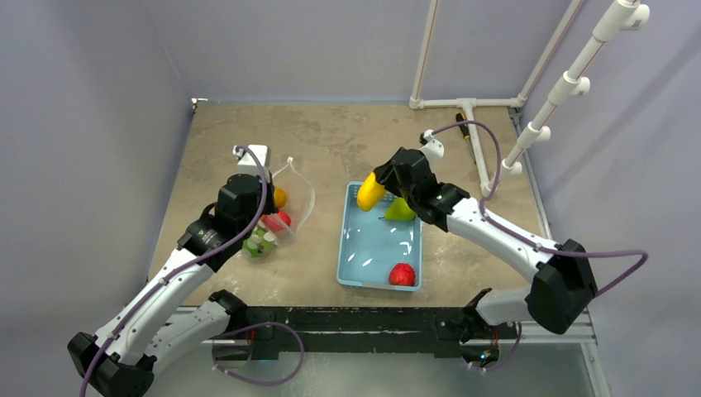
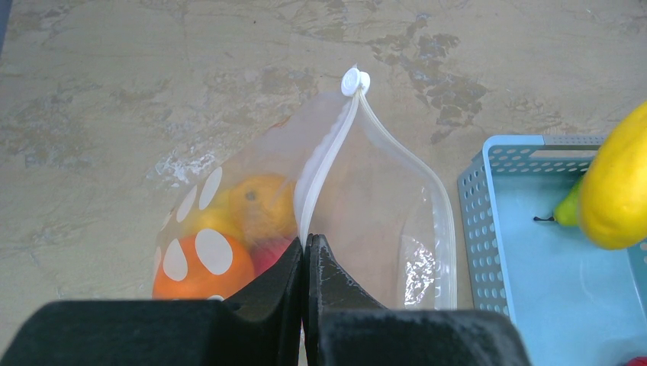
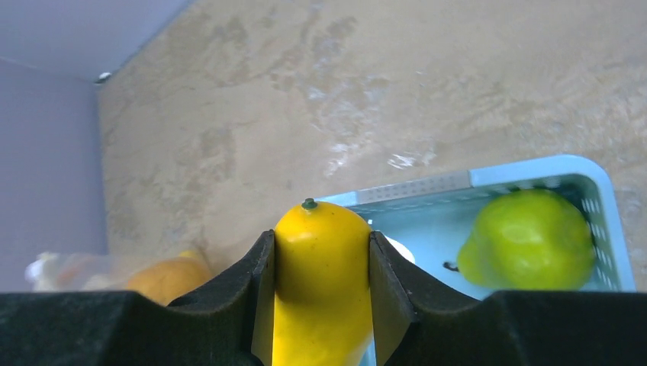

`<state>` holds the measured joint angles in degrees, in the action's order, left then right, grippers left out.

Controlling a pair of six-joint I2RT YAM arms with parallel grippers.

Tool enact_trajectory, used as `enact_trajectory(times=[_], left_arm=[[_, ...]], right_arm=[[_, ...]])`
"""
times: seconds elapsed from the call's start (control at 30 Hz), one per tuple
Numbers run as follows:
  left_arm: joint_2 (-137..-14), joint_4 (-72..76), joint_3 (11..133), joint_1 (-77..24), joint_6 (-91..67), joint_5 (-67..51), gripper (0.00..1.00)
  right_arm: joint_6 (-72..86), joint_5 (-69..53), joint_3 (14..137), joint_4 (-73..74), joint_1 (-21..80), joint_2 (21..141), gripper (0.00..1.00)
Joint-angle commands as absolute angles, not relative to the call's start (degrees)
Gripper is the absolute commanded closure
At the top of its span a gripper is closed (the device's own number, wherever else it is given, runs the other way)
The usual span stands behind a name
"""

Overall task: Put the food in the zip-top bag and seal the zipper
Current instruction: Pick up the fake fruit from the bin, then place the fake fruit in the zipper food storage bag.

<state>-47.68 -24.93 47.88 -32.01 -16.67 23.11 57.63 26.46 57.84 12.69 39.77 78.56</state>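
Note:
The zip-top bag (image 2: 366, 221) lies left of the basket with its mouth gaping. Several pieces of food show through it, among them an orange fruit (image 2: 200, 273) and a red one (image 1: 278, 221). My left gripper (image 2: 307, 245) is shut on the zipper (image 2: 324, 164) of the bag's near lip. The zipper's white slider (image 2: 355, 80) sits at the far end. My right gripper (image 3: 320, 238) is shut on a yellow fruit (image 3: 323, 259), held above the basket's far left corner (image 1: 371, 194). A green fruit (image 3: 528, 240) and a red fruit (image 1: 402, 274) lie in the basket.
The light-blue basket (image 1: 354, 269) stands mid-table between the arms. A small white box (image 1: 255, 155) sits on my left wrist. A white pipe frame (image 1: 473, 104) and a dark pen-like object (image 1: 463, 126) are at the back right.

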Motion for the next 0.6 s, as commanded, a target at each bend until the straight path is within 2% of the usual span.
enact_trajectory(times=[0.0, 0.33, 0.57], left_arm=[[-47.3, -23.1, 47.8, -32.3, -15.6, 23.0, 1.0], [-46.8, -23.2, 47.7, -32.2, -15.6, 23.0, 1.0], [-46.5, -23.1, 47.8, -32.2, -15.6, 22.5, 1.0]], right_arm=[[50.2, 23.3, 60.9, 5.8, 40.9, 74.2, 1.0], [44.7, 23.7, 66.8, -2.4, 49.3, 74.1, 1.0], [41.1, 19.7, 70.6, -8.5, 52.0, 77.7, 1.0]])
